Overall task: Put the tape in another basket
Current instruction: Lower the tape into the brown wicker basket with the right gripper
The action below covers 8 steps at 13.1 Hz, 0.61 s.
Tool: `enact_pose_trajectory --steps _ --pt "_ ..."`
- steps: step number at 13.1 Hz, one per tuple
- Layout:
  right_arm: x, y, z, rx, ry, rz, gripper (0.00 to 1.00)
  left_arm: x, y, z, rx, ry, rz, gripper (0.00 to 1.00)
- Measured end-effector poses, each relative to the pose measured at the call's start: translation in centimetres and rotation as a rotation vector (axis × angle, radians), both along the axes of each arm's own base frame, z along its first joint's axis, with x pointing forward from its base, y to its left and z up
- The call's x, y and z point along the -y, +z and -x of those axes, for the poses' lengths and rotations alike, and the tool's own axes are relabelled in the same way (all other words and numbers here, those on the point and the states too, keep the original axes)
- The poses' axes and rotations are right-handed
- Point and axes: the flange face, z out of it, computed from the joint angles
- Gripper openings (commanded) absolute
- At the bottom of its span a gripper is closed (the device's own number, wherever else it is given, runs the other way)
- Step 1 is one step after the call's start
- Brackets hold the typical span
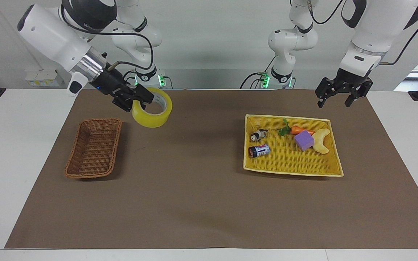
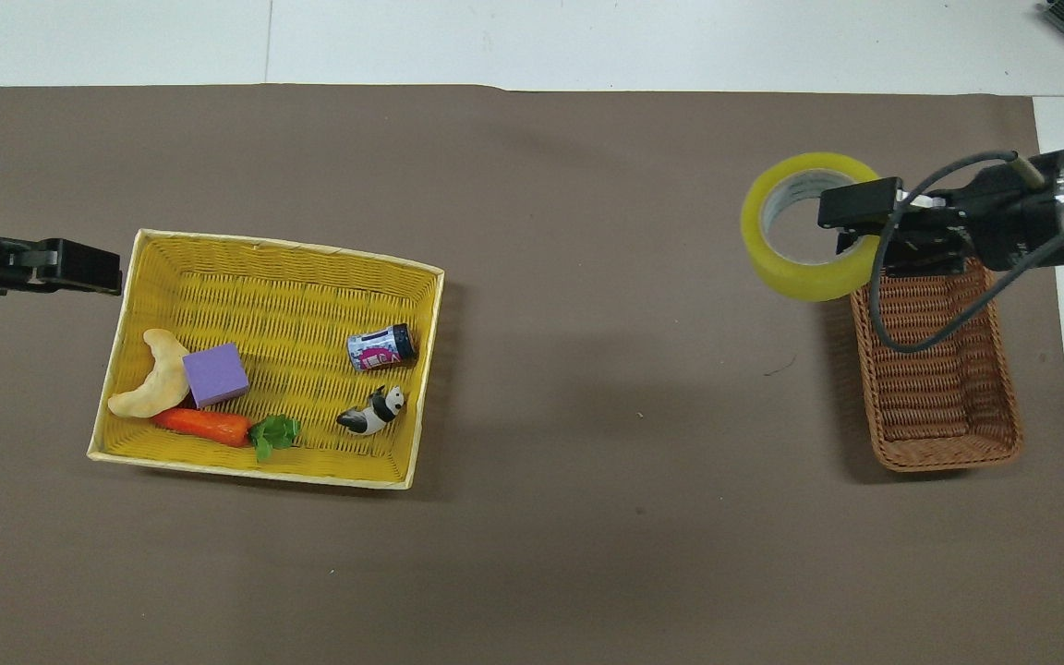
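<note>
The tape (image 1: 154,119), a wide yellow roll, hangs in the air tilted, with my right gripper (image 1: 143,102) shut on its wall and one finger inside the core. It is over the brown mat, just off a corner of the basket (image 1: 93,152), the narrow dark wicker one, toward the table's middle. From overhead the tape (image 2: 795,277) overlaps the basket (image 2: 934,388) corner, and the right gripper (image 2: 835,229) reaches in from the right arm's end. My left gripper (image 1: 334,103) is open and holds nothing, raised beside the yellow basket; in the overhead view the left gripper (image 2: 112,270) is just outside that basket's edge.
The flat yellow basket (image 1: 292,173) toward the left arm's end holds a purple cube (image 1: 304,140), a carrot (image 1: 300,130), a pale curved piece (image 1: 321,142), a panda figure (image 1: 258,135) and a small can (image 1: 259,150). A brown mat (image 1: 194,188) covers the table.
</note>
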Motion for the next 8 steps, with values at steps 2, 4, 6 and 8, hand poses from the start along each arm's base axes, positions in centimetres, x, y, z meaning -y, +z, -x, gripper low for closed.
enact_pose_trajectory --steps 2,4,6,8 --pt "5.0 -2.8 0.6 -0.023 0.011 0.025 0.0 -2.4 0.4 0.3 -0.031 -0.011 -0.011 1.0" --pt "9.3 -5.9 1.7 -0.032 0.046 0.041 0.0 -3.0 0.2 0.5 -0.054 -0.006 -0.013 1.0" --pt "13.4 -10.1 3.5 -0.043 0.091 0.029 0.0 -2.9 0.4 0.7 -0.059 -0.008 -0.013 1.0" --pt "15.9 -13.4 5.3 -0.082 0.124 0.052 0.0 -2.7 1.0 1.2 -0.051 0.037 -0.012 1.0"
